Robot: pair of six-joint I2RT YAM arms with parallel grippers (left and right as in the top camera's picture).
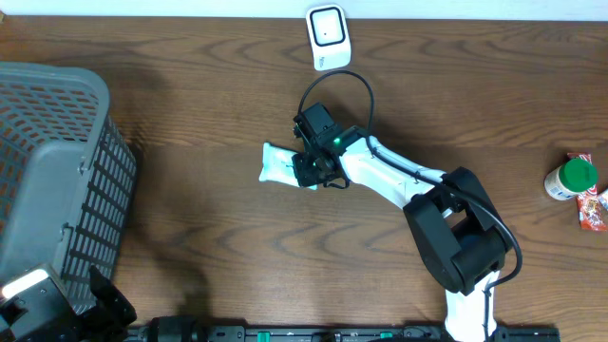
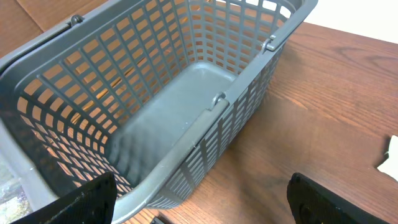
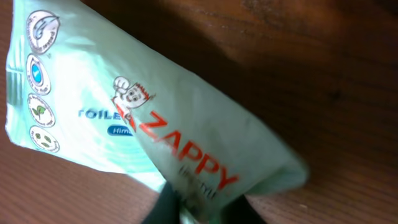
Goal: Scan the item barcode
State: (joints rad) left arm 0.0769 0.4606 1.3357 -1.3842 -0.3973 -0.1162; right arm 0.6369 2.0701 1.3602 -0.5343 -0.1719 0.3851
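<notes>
Right wrist: red "ZAPPY" on the wipes pack (image 3: 155,118), nipped by the outstretched right pincer (image 3: 200,208); left pincer (image 2: 205,202) stands wide.

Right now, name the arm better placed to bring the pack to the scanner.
Right. The right gripper is shut on the wipes pack near the scanner; the left gripper sits open by the basket.

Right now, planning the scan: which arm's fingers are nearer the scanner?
Right. Right fingers grip the wipes pack near the scanner; left fingers sit far off by the basket.
</notes>
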